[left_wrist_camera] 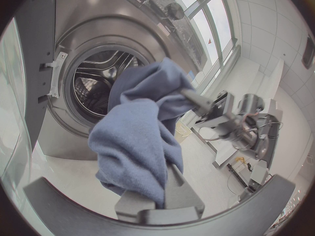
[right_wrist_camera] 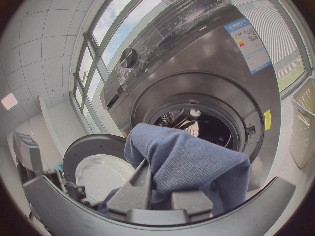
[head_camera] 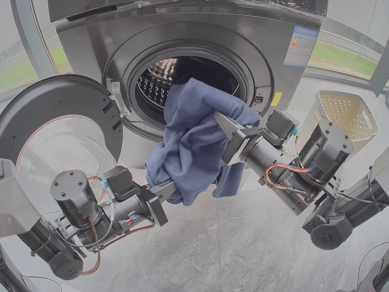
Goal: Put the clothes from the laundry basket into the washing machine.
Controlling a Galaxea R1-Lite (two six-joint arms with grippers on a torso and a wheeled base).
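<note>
Head view first, from close in: the left gripper sits low, its fingers pinched shut on the bottom edge of a blue garment. The right gripper is higher and clamps the upper folds. The cloth hangs bunched between the two, off the floor, right in front of the open mouth of the washing machine; whether any of it is past the rim, I can't tell.

From the left wrist view you see the left gripper with cloth wedged tight between its fingers, and the right gripper farther off, biting the far side of the garment.

The right wrist view has fabric draped over the right gripper, covering the fingertips.

Behind, the door stands swung wide to the left, and the steel drum is dark inside. A cream laundry basket stands on the pale marbled floor to the machine's right. Tall windows run behind.
</note>
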